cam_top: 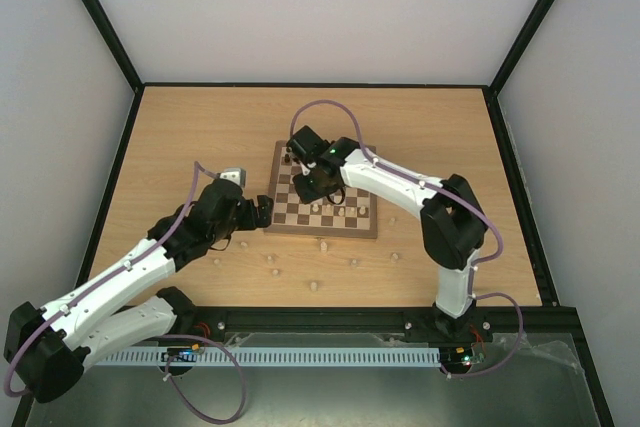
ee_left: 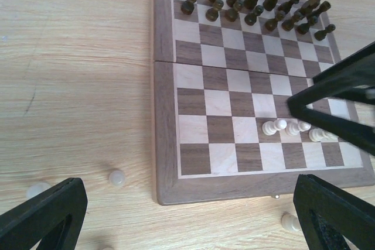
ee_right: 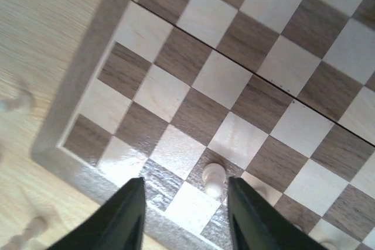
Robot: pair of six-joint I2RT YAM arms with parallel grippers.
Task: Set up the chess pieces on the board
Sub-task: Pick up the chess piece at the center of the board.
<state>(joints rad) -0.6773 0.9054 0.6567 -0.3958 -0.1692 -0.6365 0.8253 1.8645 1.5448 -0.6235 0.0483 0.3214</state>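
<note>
The board (cam_top: 365, 228) lies mid-table. Dark chess pieces (ee_left: 252, 4) fill its two far rows. A few pale chess pieces (ee_left: 274, 126) stand in a row near its front right. My right gripper (cam_top: 318, 187) hovers low over the board's near part. In the right wrist view the right gripper (ee_right: 184, 215) is open, and a pale pawn (ee_right: 214, 180) stands free on a dark square between the fingers, nearer the right one. My left gripper (cam_top: 262, 213) hangs at the board's left front corner; the left gripper (ee_left: 187, 215) is wide open and holds nothing.
Several pale pieces lie loose on the table in front of the board, such as one (cam_top: 323, 245) by the border and one (cam_top: 314, 285) nearer the arms. Another loose piece (ee_left: 117, 177) lies left of the board's corner. The right arm (ee_left: 340, 98) crosses the board's right side.
</note>
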